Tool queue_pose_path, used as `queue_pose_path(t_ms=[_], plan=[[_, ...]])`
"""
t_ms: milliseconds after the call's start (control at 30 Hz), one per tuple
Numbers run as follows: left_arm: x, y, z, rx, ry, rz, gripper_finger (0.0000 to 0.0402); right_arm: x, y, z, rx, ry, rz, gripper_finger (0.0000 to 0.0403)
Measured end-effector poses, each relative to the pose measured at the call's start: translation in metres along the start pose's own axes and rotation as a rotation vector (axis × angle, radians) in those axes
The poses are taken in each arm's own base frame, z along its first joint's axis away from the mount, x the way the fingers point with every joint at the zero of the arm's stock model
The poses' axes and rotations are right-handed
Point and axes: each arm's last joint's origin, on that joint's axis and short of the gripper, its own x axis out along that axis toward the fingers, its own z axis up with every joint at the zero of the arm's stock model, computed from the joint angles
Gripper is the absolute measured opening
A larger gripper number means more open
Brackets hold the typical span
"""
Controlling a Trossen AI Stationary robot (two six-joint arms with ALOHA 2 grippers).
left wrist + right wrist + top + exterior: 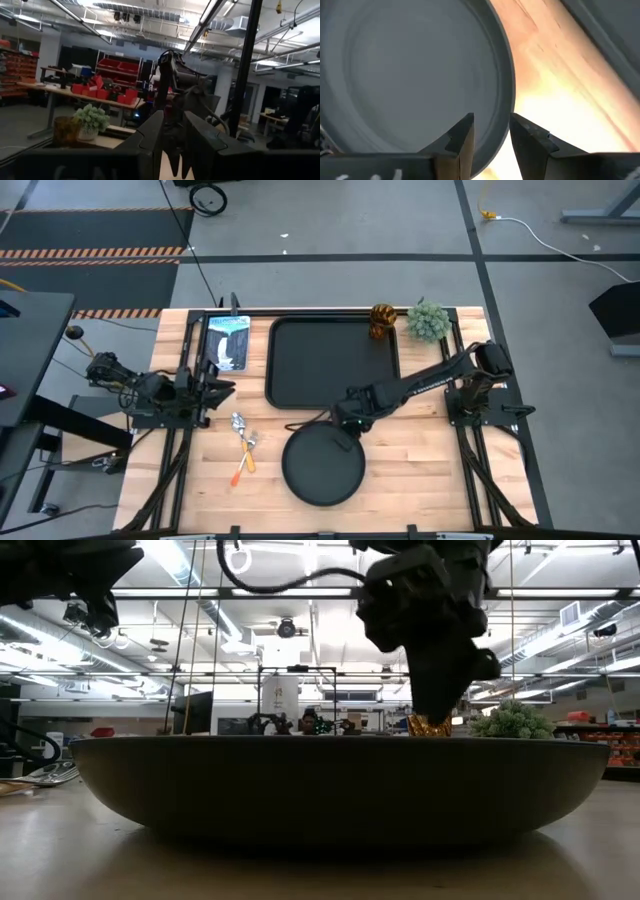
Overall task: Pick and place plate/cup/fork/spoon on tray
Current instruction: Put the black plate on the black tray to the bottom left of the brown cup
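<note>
Plate (322,468): round, matte black, raised rim, on table; right end effector (491,131) parted over rim.

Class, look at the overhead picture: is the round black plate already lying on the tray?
No, the plate lies on the bare wooden table in front of the tray.

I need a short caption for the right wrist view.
Right gripper, fingers open, straddling the rim of the black plate on the wooden table.
</note>
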Motion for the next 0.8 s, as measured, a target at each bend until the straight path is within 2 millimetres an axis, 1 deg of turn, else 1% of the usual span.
queue_pose_path(t_ms=[167,400,800], plan=[[0.0,0.0,-0.004,0.005,0.036,0.001,0.008,0.009,-0.001,-0.013,0.06,0.021,-0.019,0.0131],[0.0,0.0,-0.005,0.009,0.043,0.001,0.008,0.019,-0.011,-0.021,0.082,0.054,-0.06,0.0137],[0.0,0.0,-0.005,0.009,0.043,0.001,0.008,0.037,-0.016,-0.026,0.067,0.079,0.051,0.0138]])
